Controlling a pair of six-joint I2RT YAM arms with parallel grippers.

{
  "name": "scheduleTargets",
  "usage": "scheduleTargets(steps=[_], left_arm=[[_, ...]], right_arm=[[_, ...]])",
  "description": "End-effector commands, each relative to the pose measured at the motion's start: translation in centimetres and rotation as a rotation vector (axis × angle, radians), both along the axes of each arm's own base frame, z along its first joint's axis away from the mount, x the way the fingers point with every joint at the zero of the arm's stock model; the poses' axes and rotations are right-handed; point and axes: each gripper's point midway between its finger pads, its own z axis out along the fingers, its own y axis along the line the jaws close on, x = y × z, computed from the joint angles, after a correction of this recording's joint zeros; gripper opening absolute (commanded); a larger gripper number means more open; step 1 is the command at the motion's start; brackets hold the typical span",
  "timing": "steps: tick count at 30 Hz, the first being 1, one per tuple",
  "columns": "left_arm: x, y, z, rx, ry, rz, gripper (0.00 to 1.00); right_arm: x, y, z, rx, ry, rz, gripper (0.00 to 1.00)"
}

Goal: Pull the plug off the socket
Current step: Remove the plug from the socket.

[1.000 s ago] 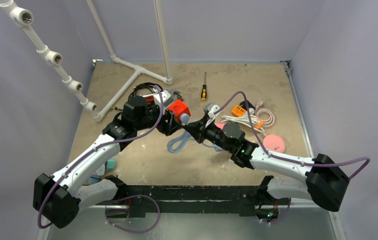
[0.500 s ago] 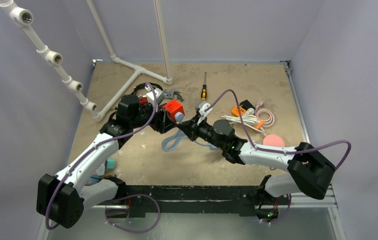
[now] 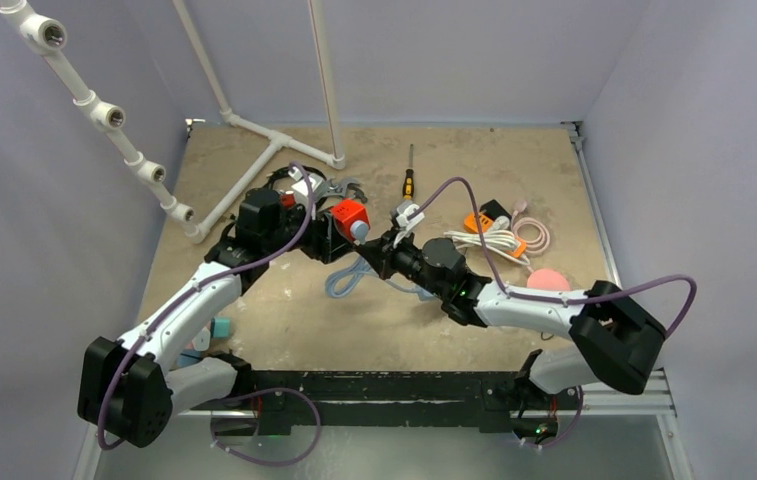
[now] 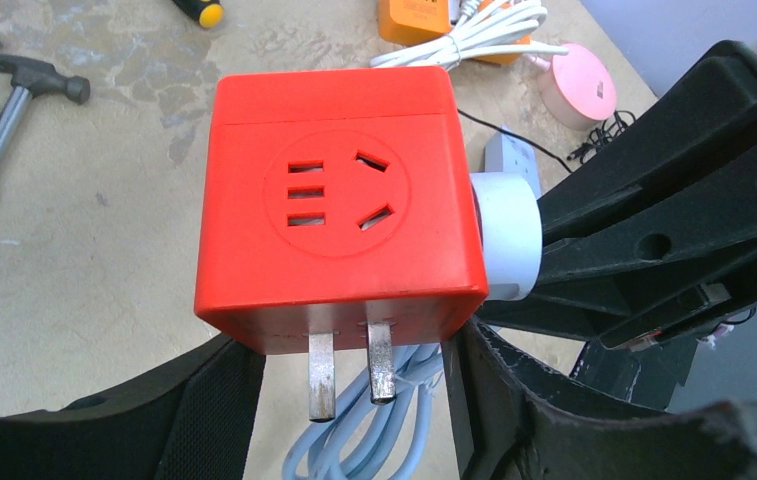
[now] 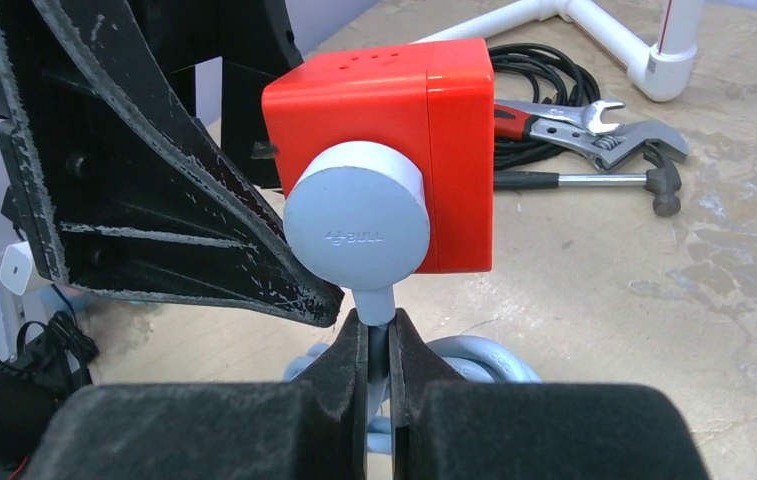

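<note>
Red socket cube [image 3: 347, 212] was off the counter [image 3: 284, 320], mid-scene, held up between the two arms. Left arm's fingers [image 4: 204, 410] were clamped on the cube, one on either flank. The face with the outlet slots looked into the left wrist camera, and two metal prongs [image 4: 349, 365] stuck out of the face next to it.

Grey round plug [image 5: 356, 222] was seated flush in one side face of the cube, not yet out. Right arm's fingers [image 5: 346, 375] were pressed together on the grey cord [image 5: 378, 305], just beneath the plug body where cord meets plug. The cord ran down to a loose grey coil [image 3: 342, 282] on the counter below the cube.

Surroundings:
- Hammer [image 5: 594, 180] and wrench [image 5: 579, 115] lay behind the cube, beside a black cable bundle [image 5: 534, 75].
- Screwdriver [image 3: 408, 178] lay farther back.
- Orange power strip [image 3: 479, 222], a white cord bundle [image 3: 494, 240] and a pink disc [image 3: 551, 283] lay to the right.
- White pipe frame [image 3: 254, 170] stood at back left.
</note>
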Motion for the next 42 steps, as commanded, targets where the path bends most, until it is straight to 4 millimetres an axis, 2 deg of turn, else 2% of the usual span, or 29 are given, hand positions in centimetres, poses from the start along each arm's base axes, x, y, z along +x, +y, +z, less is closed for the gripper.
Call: scheduleTargets(steps=[1, 5, 7, 9, 14, 17, 28, 31, 34, 38, 42], left_arm=[[3.7, 3.5, 2.5, 0.111, -0.124, 0.228, 0.0], [4.6, 5.3, 1.6, 0.19, -0.121, 0.318, 0.0], [4.5, 5.3, 1.4, 0.197, -0.115, 0.316, 0.0], [4.4, 5.0, 1.4, 0.186, -0.112, 0.301, 0.0], [3.8, 3.1, 2.1, 0.084, -0.097, 0.217, 0.0], [3.3, 2.2, 3.0, 0.011, -0.09, 0.164, 0.0], [3.3, 2.1, 5.6, -0.145, -0.109, 0.123, 0.0], [4.0, 3.3, 4.6, -0.075, -0.104, 0.18, 0.0], [4.5, 4.1, 4.1, -0.037, -0.111, 0.227, 0.0], [4.7, 4.7, 2.2, 0.015, -0.054, 0.262, 0.0], [4.8, 4.2, 0.8, 0.019, -0.014, 0.244, 0.0]], right_arm=[[0.3, -2.6, 1.6, 0.015, -0.032, -0.078, 0.0], [-1.0, -3.4, 4.0, 0.07, -0.088, -0.047, 0.0], [-1.3, -3.6, 4.8, 0.088, -0.105, -0.04, 0.0], [-1.3, -3.6, 4.8, 0.085, -0.106, -0.037, 0.0], [-1.0, -3.2, 3.6, 0.068, -0.088, -0.038, 0.0], [-0.6, -2.6, 2.1, 0.043, -0.059, -0.037, 0.0], [0.4, -1.0, -1.3, -0.027, 0.016, -0.029, 0.0], [0.4, -1.2, -0.5, -0.01, 0.003, -0.036, 0.0], [0.1, -1.9, 1.2, 0.022, -0.022, -0.048, 0.0], [-0.7, -3.0, 3.7, 0.073, -0.038, -0.055, 0.0], [0.1, -6.3, 6.0, 0.092, -0.041, -0.208, 0.0]])
